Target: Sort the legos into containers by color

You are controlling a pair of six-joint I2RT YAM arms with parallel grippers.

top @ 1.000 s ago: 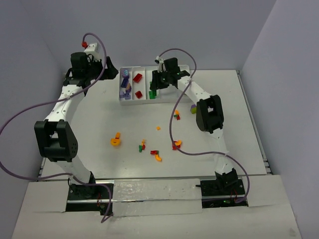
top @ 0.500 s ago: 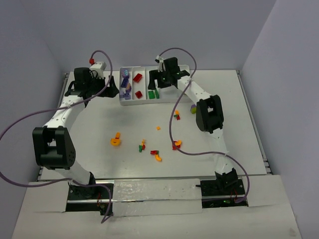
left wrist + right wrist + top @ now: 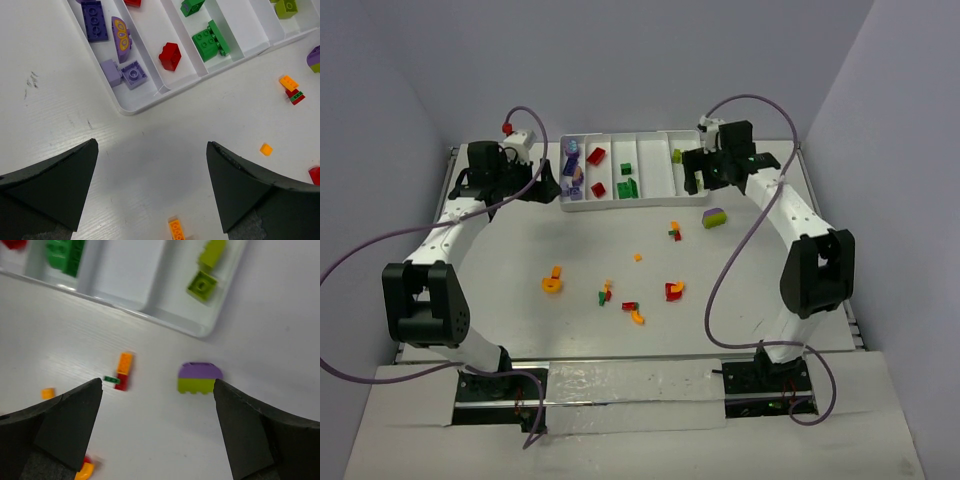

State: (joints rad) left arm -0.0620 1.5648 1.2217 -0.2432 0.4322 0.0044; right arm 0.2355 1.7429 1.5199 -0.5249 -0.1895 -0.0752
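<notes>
The white tray [image 3: 620,200] lies at the back of the table. Its containers hold purple legos [image 3: 95,25], red legos [image 3: 170,55], dark green legos [image 3: 212,42] and lime legos [image 3: 207,270]; one compartment [image 3: 655,165] shows nothing in it. Loose legos lie in front of it: a purple-and-lime piece [image 3: 200,378], an orange-red-green stack [image 3: 122,371] and an orange brick [image 3: 176,230]. My left gripper [image 3: 152,145] hangs open over bare table by the tray's left front corner. Just off the tray's right end my right gripper [image 3: 157,382] is open and holds nothing; the purple-and-lime piece lies beside its right finger.
More loose legos are scattered mid-table: an orange piece [image 3: 554,280], a red-green cluster [image 3: 605,294], a red-orange pair [image 3: 633,310], another red-orange pair [image 3: 673,290] and a tiny orange tile [image 3: 638,257]. Walls close in behind and beside the table.
My right arm has swung from above the dark green compartment to the tray's right end, and its jaws have opened. My left gripper has dropped towards the tray's left front corner.
</notes>
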